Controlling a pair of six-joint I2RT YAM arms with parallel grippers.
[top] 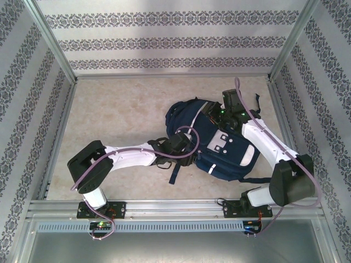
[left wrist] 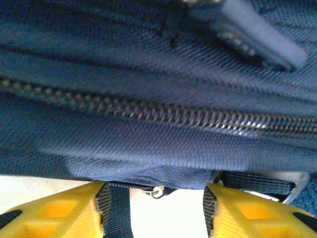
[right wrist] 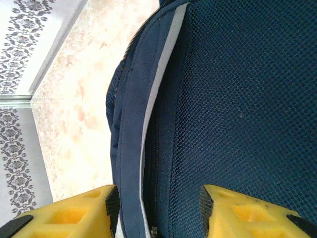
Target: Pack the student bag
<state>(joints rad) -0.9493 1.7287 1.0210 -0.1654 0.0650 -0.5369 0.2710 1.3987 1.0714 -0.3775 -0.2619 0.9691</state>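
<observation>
**A:** Top view first: where is the student bag [top: 225, 164]?

**B:** Lying flat on the counter [top: 120, 109], in its right half, closer to the right edge than the left (front pockets facing up). The left arm [top: 131, 156] reaches the bag's left side. The right arm [top: 263, 139] reaches its far side.

**A:** Left wrist?

**B:** The left gripper [left wrist: 154, 184] is released, its yellow fingers [left wrist: 59, 213] well apart, right up against navy fabric. A closed zipper [left wrist: 163, 116] runs across, and a dark strap [left wrist: 118, 213] lies just beside one finger.

**A:** Right wrist?

**B:** The right gripper [right wrist: 158, 188] is spread too. The bag's edge, with a pale stripe [right wrist: 158, 89], sits between its fingers, and a mesh panel [right wrist: 247, 99] lies beside it. Whether the pads touch the fabric, I cannot tell.
</observation>
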